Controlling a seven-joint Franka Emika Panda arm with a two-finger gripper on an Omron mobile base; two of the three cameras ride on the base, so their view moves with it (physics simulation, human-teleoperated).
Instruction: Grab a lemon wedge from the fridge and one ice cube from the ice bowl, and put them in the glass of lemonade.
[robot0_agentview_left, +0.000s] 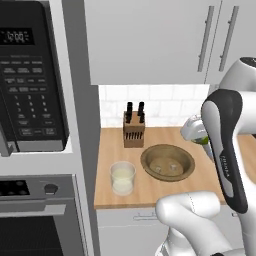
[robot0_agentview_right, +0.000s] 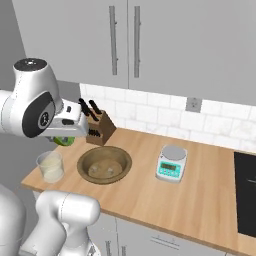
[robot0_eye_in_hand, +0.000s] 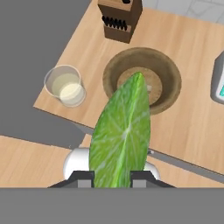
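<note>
My gripper (robot0_eye_in_hand: 112, 177) is shut on the lemon wedge (robot0_eye_in_hand: 122, 135), a green slice standing up between the fingers and covering the middle of the hand view. From the base cameras the wedge (robot0_agentview_left: 202, 140) (robot0_agentview_right: 63, 140) peeks out green under the hand, high above the counter. The glass of lemonade (robot0_agentview_left: 122, 177) (robot0_agentview_right: 50, 166) (robot0_eye_in_hand: 65, 85) stands near the counter's front left corner. Right beside it lies the brown ice bowl (robot0_agentview_left: 167, 162) (robot0_agentview_right: 104, 164) (robot0_eye_in_hand: 166, 74), its contents pale and hard to make out. The fridge is out of view.
A wooden knife block (robot0_agentview_left: 134, 128) (robot0_agentview_right: 99, 127) (robot0_eye_in_hand: 120, 16) stands behind the bowl by the tiled wall. A small kitchen scale (robot0_agentview_right: 171, 163) sits right of the bowl. A black oven and microwave column (robot0_agentview_left: 30, 75) rises left of the counter (robot0_agentview_right: 190, 200). Wall cabinets hang overhead.
</note>
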